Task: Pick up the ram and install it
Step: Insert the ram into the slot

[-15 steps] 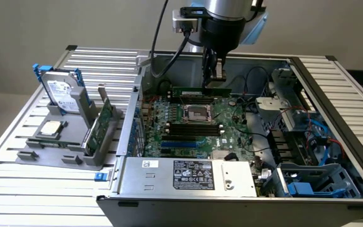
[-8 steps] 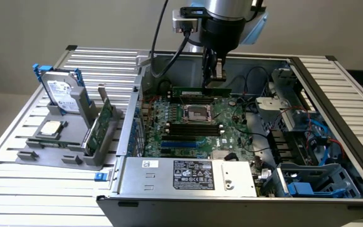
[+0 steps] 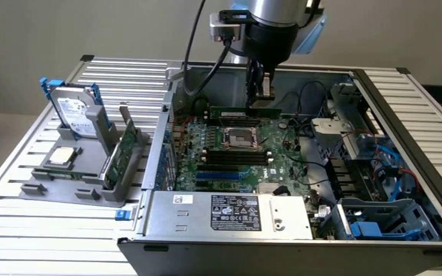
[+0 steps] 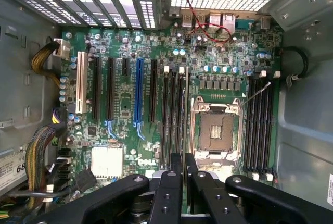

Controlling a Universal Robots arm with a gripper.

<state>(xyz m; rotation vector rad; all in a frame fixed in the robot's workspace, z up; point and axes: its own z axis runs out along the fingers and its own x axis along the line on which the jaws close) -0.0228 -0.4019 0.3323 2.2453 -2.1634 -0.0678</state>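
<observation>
**Green stick in the pincer, not yet seated**

Picking up looks done: the pincer (image 3: 261, 99) is pressed nearly together, pinching the ram (image 3: 240, 111) by its upper edge. It holds the ram high over the motherboard in the computer case (image 3: 159, 149), lined up along the black slots (image 4: 174, 109) just beside the empty processor socket (image 3: 240, 136). The ram does not touch a slot yet, so I judge the installing unfinished.

The case also holds the motherboard (image 3: 282, 161), a power supply (image 3: 229, 213) and cables. On the counter (image 3: 21, 230), the grey holder (image 3: 52, 190) keeps a hard drive (image 3: 73, 112) and an expansion card (image 3: 121, 155) upright, with a chip (image 3: 61, 156) lying flat.
</observation>
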